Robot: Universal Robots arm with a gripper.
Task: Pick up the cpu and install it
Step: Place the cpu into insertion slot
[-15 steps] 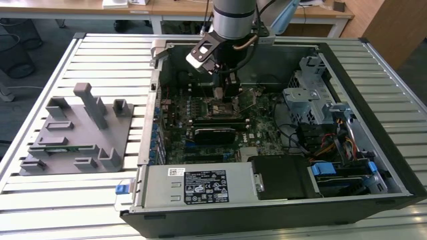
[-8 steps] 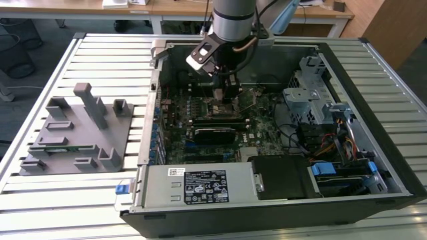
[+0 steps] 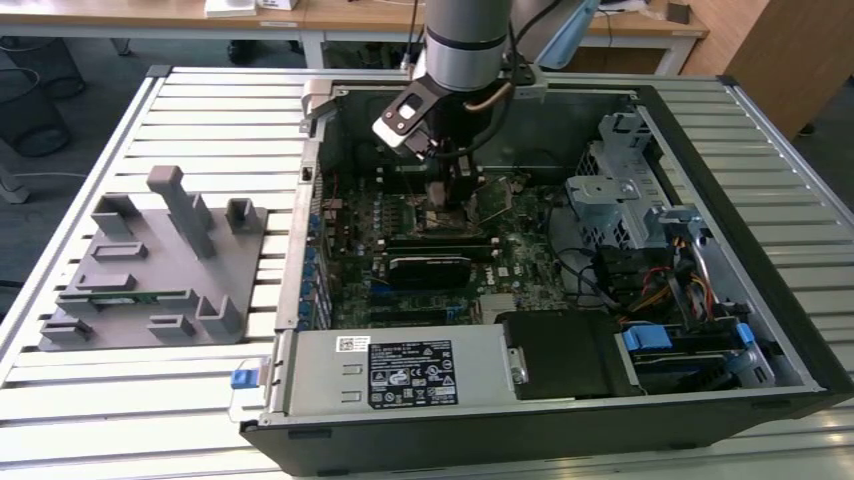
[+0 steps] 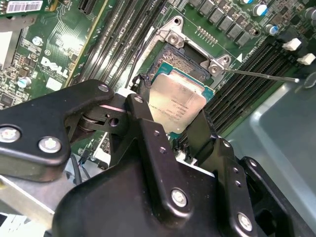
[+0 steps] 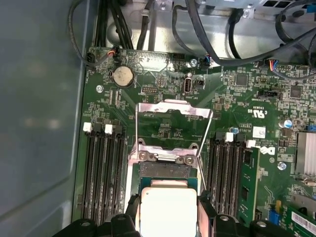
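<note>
The cpu (image 4: 180,98) (image 5: 168,210), a silver square chip with a thin green rim, lies level between my two black fingers (image 4: 140,116) (image 5: 132,213). My gripper (image 4: 173,112) (image 5: 168,218) (image 3: 454,192) is shut on its two opposite edges. It hangs low over the dark socket (image 5: 165,171) (image 4: 185,57) on the green motherboard, inside the open computer case. The socket's metal load plate (image 5: 173,109) is flipped open and its thin lever (image 5: 204,148) (image 4: 261,75) is released. Whether the chip touches the socket I cannot tell.
Black memory slots (image 5: 101,173) (image 5: 227,173) flank the socket. Cables (image 5: 197,29) run along the case wall close by. A drive cage (image 3: 627,190) and a power supply (image 3: 400,370) stand inside the case. A grey fixture (image 3: 147,265) with a green memory stick (image 3: 134,296) is at the exterior view's left.
</note>
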